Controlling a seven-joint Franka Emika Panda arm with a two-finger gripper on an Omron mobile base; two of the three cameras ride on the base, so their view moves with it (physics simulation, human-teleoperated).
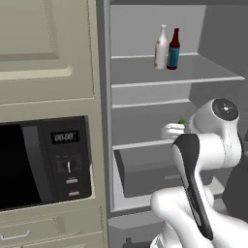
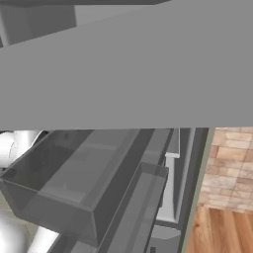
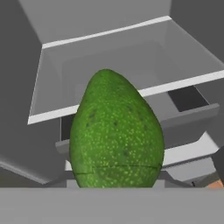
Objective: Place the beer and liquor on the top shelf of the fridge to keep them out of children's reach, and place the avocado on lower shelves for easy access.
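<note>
The avocado was clamped in the closed gripper, held in front of the open fridge. Two bottles stood upright, side by side, on the top shelf.

Microwave: black, built into the cream cabinet wall, door closed, control panel with digital display on its right side. Cabinet door above it: cream, panelled, closed. Drawer below it: closed, bar handle (partly cut off at the frame edge). Floor: wood planks, tan and orange.
</note>
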